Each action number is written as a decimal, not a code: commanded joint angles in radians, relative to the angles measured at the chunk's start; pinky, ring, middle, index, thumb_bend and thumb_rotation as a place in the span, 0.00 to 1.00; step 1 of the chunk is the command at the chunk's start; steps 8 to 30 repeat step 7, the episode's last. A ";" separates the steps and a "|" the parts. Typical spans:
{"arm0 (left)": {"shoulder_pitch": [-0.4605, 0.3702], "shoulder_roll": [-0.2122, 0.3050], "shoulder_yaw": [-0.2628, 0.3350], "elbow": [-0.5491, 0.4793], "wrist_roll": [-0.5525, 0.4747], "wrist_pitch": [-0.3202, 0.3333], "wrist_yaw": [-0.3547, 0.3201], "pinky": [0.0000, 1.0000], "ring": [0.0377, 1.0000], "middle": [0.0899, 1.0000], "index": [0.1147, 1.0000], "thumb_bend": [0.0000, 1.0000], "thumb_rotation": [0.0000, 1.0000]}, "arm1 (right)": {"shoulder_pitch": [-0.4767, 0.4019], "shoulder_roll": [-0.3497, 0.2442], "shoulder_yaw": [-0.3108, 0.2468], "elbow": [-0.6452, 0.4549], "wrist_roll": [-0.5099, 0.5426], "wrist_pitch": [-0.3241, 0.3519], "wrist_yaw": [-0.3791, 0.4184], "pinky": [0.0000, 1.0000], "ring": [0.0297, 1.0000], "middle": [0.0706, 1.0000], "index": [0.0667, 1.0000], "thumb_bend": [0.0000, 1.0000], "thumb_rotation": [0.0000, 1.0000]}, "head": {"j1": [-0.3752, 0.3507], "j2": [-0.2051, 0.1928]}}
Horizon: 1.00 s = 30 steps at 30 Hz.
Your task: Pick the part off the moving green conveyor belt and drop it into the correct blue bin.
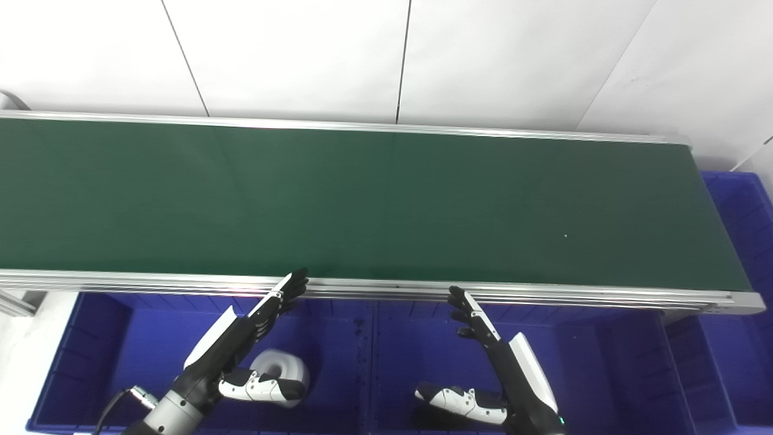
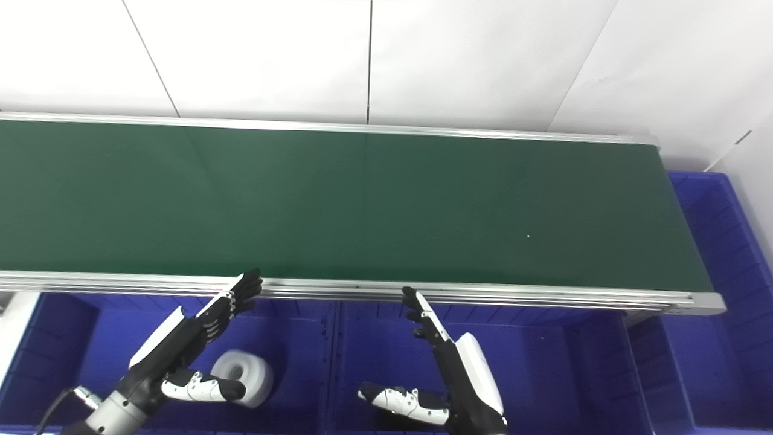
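The green conveyor belt [image 1: 362, 199] runs across the view and no part shows on it. A white ring-shaped part [image 1: 284, 366] lies in the left blue bin [image 1: 96, 356] below the belt's near edge. My left hand [image 1: 253, 338] is open and empty, fingers stretched up to the belt's near rail, thumb over the white part. My right hand [image 1: 489, 356] is open and empty over the middle blue bin [image 1: 398, 338], fingers pointing up toward the rail.
A third blue bin [image 1: 743, 254] stands past the belt's right end. The belt's metal rail [image 1: 543, 293] runs along the near side above the bins. A white wall is behind the belt.
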 commanded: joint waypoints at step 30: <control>-0.012 0.005 0.006 0.005 -0.024 -0.045 -0.007 0.95 0.98 1.00 1.00 0.80 0.53 | -0.003 0.002 0.001 -0.039 0.010 0.027 0.013 0.81 0.89 0.93 0.97 0.84 0.53 | 0.007 0.002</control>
